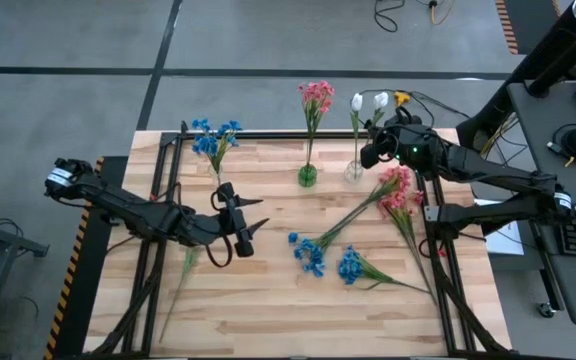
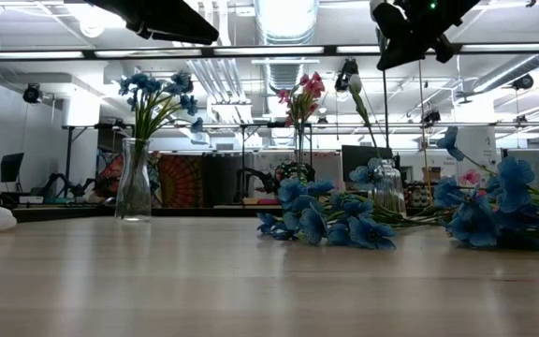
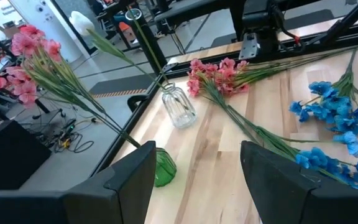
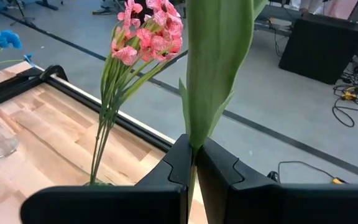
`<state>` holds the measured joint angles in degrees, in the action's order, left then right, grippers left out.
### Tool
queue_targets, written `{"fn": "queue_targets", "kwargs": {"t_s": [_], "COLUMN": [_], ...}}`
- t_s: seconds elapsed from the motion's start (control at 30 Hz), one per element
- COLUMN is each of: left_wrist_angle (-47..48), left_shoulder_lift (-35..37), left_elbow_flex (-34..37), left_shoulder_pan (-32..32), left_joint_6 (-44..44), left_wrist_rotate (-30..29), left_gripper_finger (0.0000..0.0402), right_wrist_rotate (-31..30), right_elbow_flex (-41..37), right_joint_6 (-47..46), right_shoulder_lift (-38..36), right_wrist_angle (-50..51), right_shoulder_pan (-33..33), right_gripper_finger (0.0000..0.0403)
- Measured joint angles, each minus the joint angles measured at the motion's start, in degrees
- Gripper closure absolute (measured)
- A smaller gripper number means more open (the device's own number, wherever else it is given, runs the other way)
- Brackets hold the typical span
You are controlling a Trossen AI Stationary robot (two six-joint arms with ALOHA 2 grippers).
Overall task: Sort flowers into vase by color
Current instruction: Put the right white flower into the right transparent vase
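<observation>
We see right gripper (image 1: 372, 152) clamped on white flower stem (image 4: 219, 68), above clear vase (image 1: 354, 171) at table's far edge. Left gripper (image 1: 251, 224) hovers mid-table, fingers apart, empty. Blue flowers (image 1: 308, 252) and pink flowers (image 1: 396, 190) lie on table (image 1: 268, 310).

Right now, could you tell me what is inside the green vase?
The green vase holds pink flowers on thin green stems, leaning toward the table's far edge. The stem ends are hidden inside the tinted glass; whether it holds water cannot be seen.

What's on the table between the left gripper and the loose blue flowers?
In the high view, only bare wood lies between the open left gripper and the nearest loose blue flowers.
</observation>
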<state>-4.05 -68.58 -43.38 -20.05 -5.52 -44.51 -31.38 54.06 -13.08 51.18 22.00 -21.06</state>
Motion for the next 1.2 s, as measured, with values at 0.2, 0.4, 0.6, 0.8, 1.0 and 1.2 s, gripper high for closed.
{"fn": "queue_targets", "kwargs": {"t_s": [0.2,0.4,0.6,0.8,1.0,1.2], "left_wrist_angle": [0.02,0.02,0.04,0.04,0.04,0.13], "left_shoulder_lift": [0.0,0.0,0.0,0.0,-0.02,-0.02], "left_elbow_flex": [0.0,0.0,0.0,0.0,0.0,0.0], "left_shoulder_pan": [0.0,0.0,0.01,0.0,0.0,0.0], "left_joint_6": [0.0,0.0,0.01,0.01,0.02,0.01], "left_wrist_rotate": [0.0,0.0,0.0,0.0,0.0,0.0], "left_gripper_finger": [0.0185,0.0185,0.0185,0.0185,0.0185,0.0185], "right_wrist_rotate": [-0.09,-0.13,-0.15,-0.15,-0.15,-0.15], "right_elbow_flex": [-0.09,-0.11,-0.15,-0.17,-0.17,-0.17], "right_joint_6": [-0.01,0.0,-0.48,-0.44,-0.42,-0.42], "right_shoulder_lift": [0.74,1.44,1.44,1.44,1.44,1.44], "right_wrist_angle": [-0.38,-0.45,-0.44,-0.44,-0.44,-0.44], "right_shoulder_pan": [0.0,0.0,0.0,0.0,0.0,0.0], "right_gripper_finger": [0.039,0.039,0.039,0.039,0.039,0.0385]}}
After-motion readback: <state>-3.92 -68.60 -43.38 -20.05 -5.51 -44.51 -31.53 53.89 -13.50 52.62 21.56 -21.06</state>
